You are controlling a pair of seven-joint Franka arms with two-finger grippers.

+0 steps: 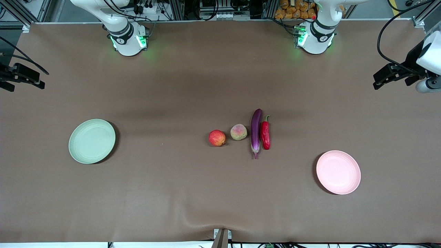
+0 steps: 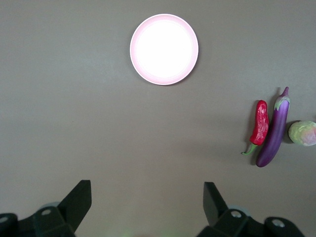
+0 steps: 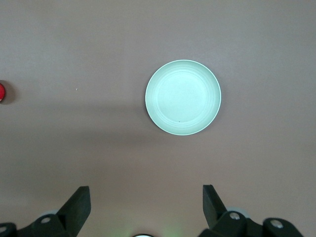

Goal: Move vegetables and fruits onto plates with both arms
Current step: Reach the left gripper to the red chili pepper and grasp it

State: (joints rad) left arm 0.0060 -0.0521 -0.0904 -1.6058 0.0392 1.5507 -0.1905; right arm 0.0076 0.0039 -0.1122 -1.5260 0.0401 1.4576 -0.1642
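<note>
1. Table (image 1: 193,193): nothing moved yet; both arms wait high at their ends.
2. Green plate (image 1: 92,141) and pink plate (image 1: 338,172) sit empty.
3. Left gripper (image 2: 147,200) and right gripper (image 3: 145,200): jaws wide, empty.
4. Eggplant (image 1: 256,132), chili (image 1: 265,135), peach (image 1: 238,132), apple (image 1: 217,137) sit mid-table; next comes descending onto one.

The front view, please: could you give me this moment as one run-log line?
phase: start | apple, peach, eggplant, chili: on table | green plate, pink plate: empty | left hand, right hand: open, waiting
</note>
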